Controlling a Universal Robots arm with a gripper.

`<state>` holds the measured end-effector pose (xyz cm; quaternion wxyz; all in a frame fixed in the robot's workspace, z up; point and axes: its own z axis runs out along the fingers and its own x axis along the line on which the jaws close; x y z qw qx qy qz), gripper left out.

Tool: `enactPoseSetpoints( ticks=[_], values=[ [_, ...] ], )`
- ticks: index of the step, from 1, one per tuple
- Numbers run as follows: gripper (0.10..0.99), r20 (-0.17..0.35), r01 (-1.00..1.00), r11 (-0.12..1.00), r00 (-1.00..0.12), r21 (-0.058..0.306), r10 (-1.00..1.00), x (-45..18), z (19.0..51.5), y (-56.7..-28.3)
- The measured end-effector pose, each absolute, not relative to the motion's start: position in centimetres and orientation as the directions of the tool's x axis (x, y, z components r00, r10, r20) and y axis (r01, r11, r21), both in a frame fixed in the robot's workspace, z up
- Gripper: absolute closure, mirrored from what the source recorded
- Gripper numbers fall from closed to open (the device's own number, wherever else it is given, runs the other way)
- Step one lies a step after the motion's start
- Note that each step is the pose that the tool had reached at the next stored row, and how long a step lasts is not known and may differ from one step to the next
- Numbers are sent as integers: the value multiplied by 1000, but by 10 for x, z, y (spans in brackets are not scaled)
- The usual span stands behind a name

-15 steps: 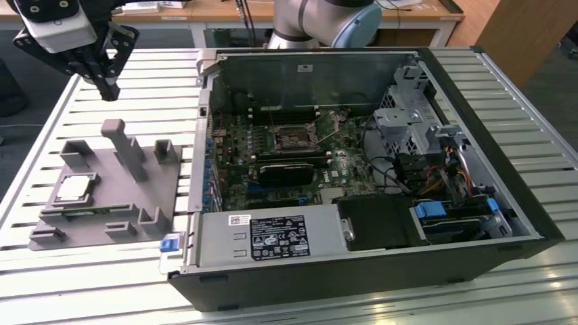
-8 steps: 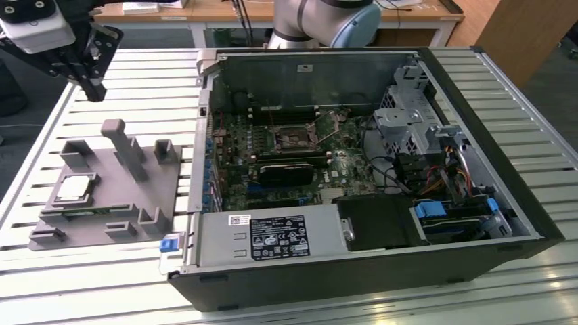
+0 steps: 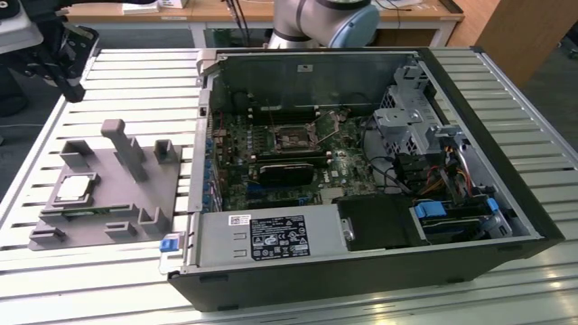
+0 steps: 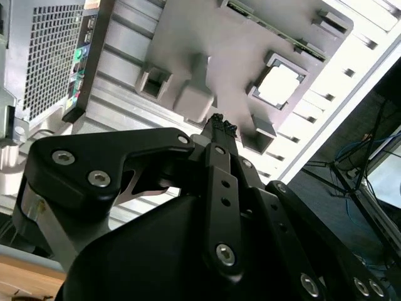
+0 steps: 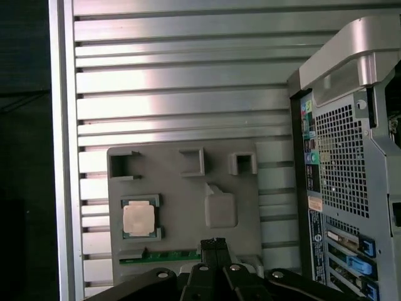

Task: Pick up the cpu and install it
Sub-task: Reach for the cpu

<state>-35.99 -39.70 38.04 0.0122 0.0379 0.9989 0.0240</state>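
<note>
The gripper [image 3: 72, 91] is cut off by the exterior view's left and top edges, and only its dark body and lower end show there. In both wrist views its own housing blocks the near part of the scene. The jaws sit together at the tips, with nothing between them, in the first wrist view [image 5: 214, 244] and the second wrist view [image 4: 221, 127]. The arm [image 3: 321, 20] is cropped at the top edge behind the computer case [image 3: 505, 203]. The cpu [image 3: 77, 188] lies flat, pale top up, in a square recess of the grey tray [image 3: 108, 210] on the slatted tabletop [image 3: 135, 88]. It is well apart from the gripper and outside the case, and it also shows in its recess in the first wrist view [image 5: 138, 219] and the second wrist view [image 4: 277, 84]. The tray also holds a green strip [image 5: 166, 255] in a slot along one edge, partly hidden by the gripper body. Its upright posts stand around the recess, the tallest [image 3: 126, 145] near the middle. The case lies open on its side at the exterior view's right of the tray. Inside, the socket [image 3: 294, 139] on the board has its frame raised, but its interior is too small to make out. A black block [image 3: 287, 172] lies just beside it. Cables and drive bays hide the board's far corner.
</note>
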Motion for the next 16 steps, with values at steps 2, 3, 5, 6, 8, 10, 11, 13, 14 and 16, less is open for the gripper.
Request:
enactPoseSetpoints(
  ticks=[2,3,5,6,8,10,11,13,14,16],
  values=[
    [980,-23,75,996,-997,49,76,-368,380,-397],
    [980,-23,75,996,-997,49,76,-372,380,-397],
    [980,-23,75,996,-997,49,76,-380,379,-396],
    [980,-23,75,996,-997,49,76,-383,379,-396],
    [980,-23,75,996,-997,49,76,-391,378,-396],
    [980,-23,75,996,-997,49,76,-398,378,-395],
    [980,-23,75,996,-997,49,76,-402,378,-394],
    [980,-23,75,996,-997,49,76,-410,377,-393],
    [980,-23,75,996,-997,49,76,-414,377,-393],
    [980,-23,75,996,-997,49,77,-421,376,-393]
  ],
)
